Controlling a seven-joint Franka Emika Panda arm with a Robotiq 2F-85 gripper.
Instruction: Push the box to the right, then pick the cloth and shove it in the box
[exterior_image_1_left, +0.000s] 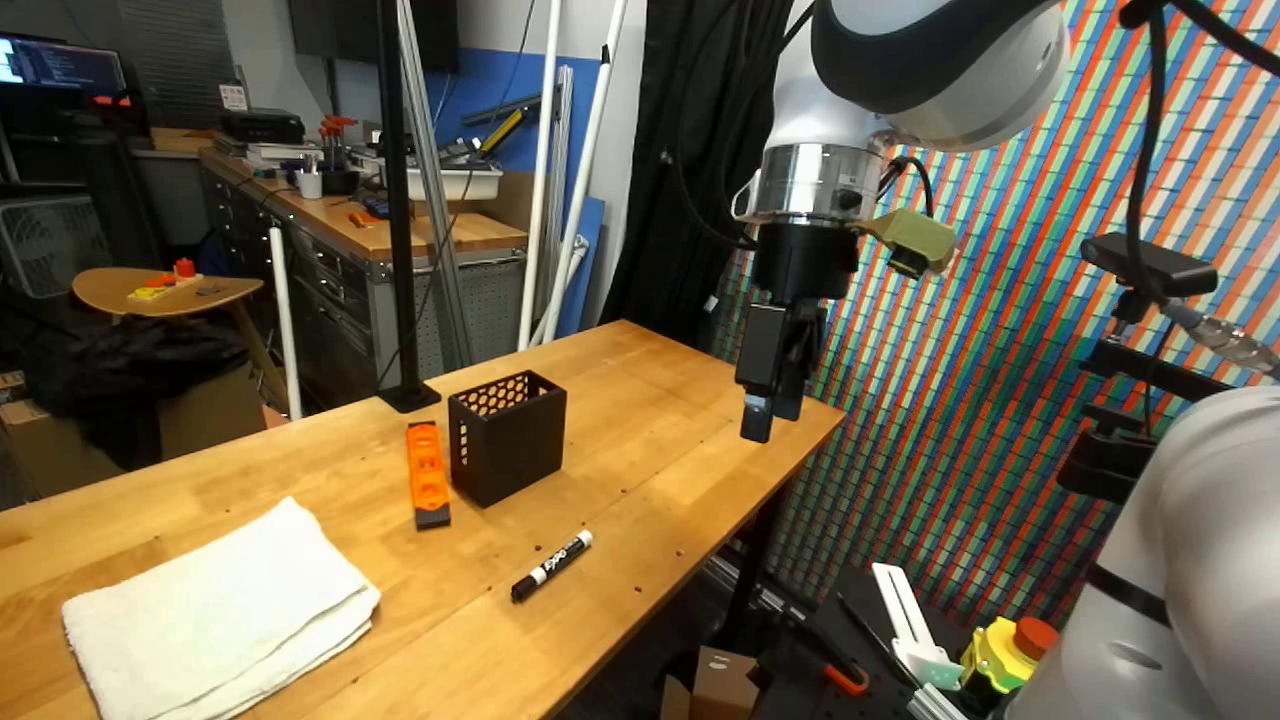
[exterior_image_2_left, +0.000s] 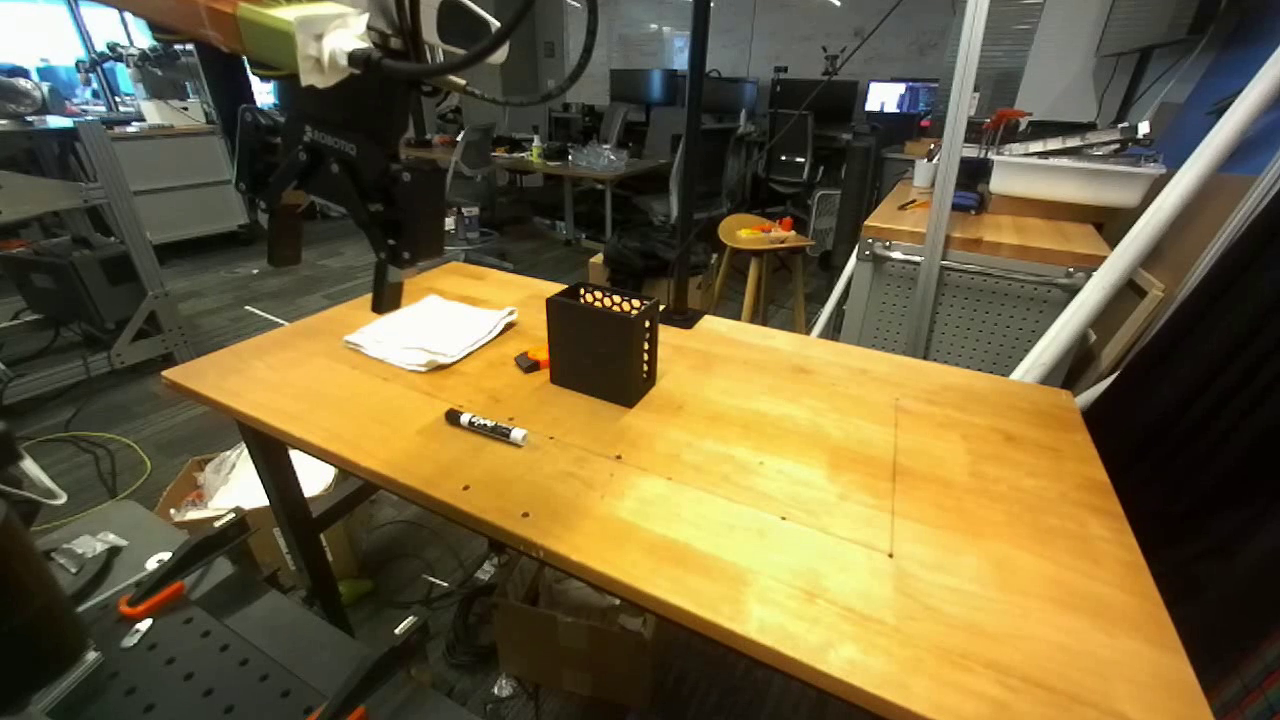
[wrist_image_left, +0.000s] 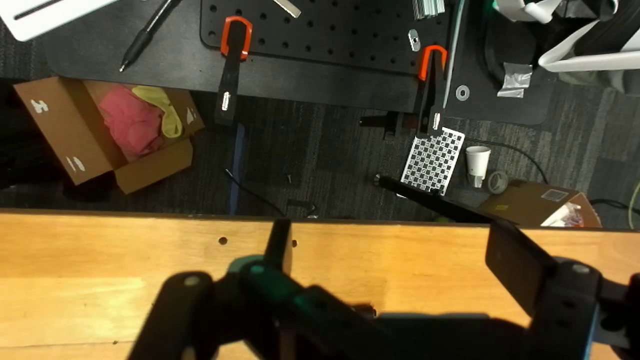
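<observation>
Toward the left end of the tabletop (exterior_image_1_left: 650, 420), by an exterior view: one cloth (exterior_image_1_left: 215, 605), whitish, folded, lying flat; next, at the far long edge, one black post (exterior_image_1_left: 402, 260), upright; then one block (exterior_image_1_left: 427, 470), orange and black, lying flat just beside the box (exterior_image_1_left: 522, 440), contact uncertain; said box, black, open-topped, upright, honeycomb holes in some walls, nearer the far long edge than the near one, interior floor hidden; one marker (exterior_image_1_left: 552, 566), black and white, lying nearer the near long edge than the box does, apart from it; rightmost, black fingers (exterior_image_1_left: 757, 418), pointing down, raised above the tabletop, spread wide, nothing held; in the wrist view, their tips show against the tabletop's near long edge.
</observation>
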